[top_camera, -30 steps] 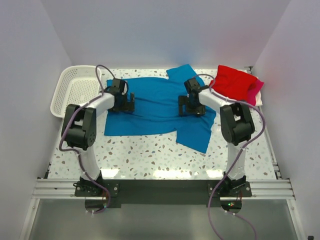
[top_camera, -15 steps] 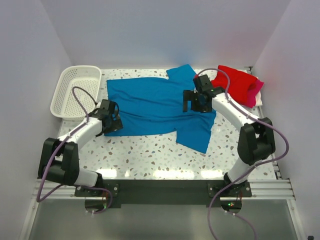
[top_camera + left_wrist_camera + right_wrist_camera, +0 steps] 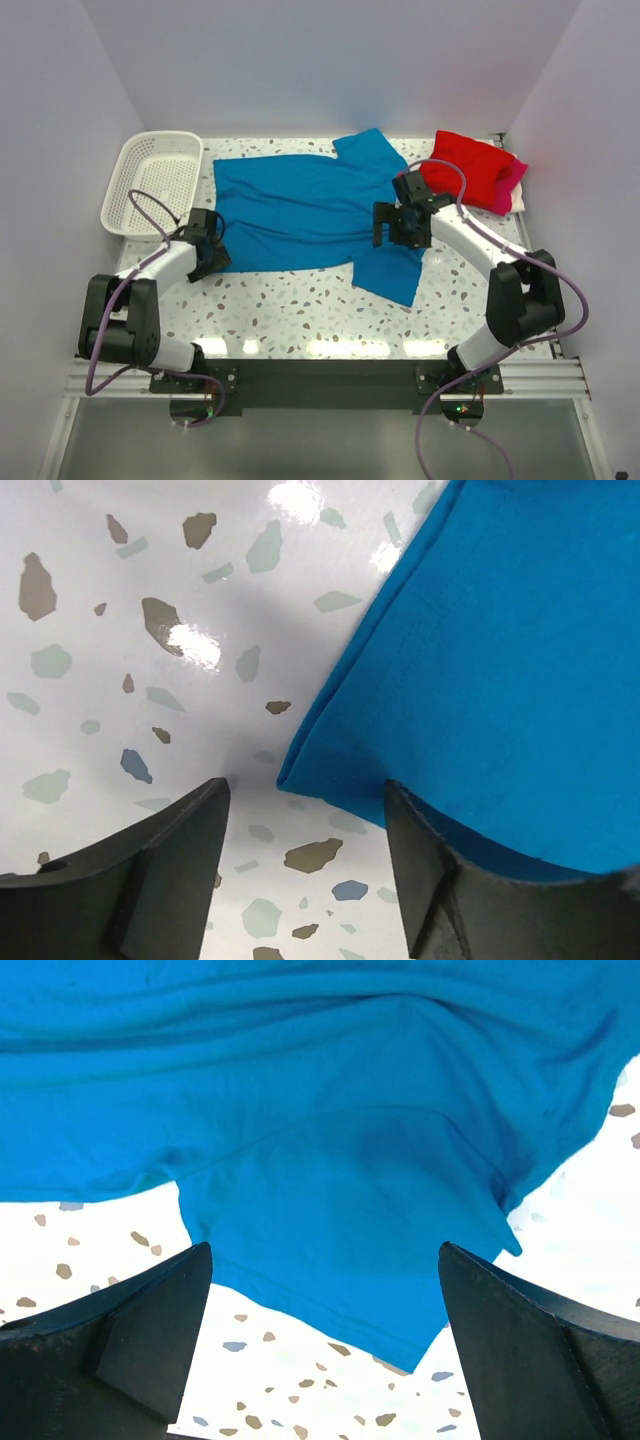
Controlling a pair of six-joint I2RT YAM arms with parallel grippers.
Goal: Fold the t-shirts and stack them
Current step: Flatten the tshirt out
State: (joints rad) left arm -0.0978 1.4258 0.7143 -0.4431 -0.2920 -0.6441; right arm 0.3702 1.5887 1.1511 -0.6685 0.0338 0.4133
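Observation:
The bright blue t-shirt (image 3: 300, 210) lies spread flat across the middle of the table. The folded red t-shirt (image 3: 465, 165) lies on the magenta-pink t-shirt (image 3: 508, 182) at the back right. My left gripper (image 3: 210, 255) is open and low at the blue shirt's near left corner (image 3: 300, 775); that corner lies between its fingers, with one finger (image 3: 430, 880) right beside the hem. My right gripper (image 3: 400, 232) is open above the shirt's near right sleeve (image 3: 350, 1230), holding nothing.
A white mesh basket (image 3: 150, 180) stands at the back left. White walls close in three sides. Speckled tabletop (image 3: 300, 310) shows in front of the blue shirt.
My left gripper has moved left and toward the near table edge, to the blue shirt's near left corner. My right gripper has shifted right and toward the near table edge, over the near right sleeve.

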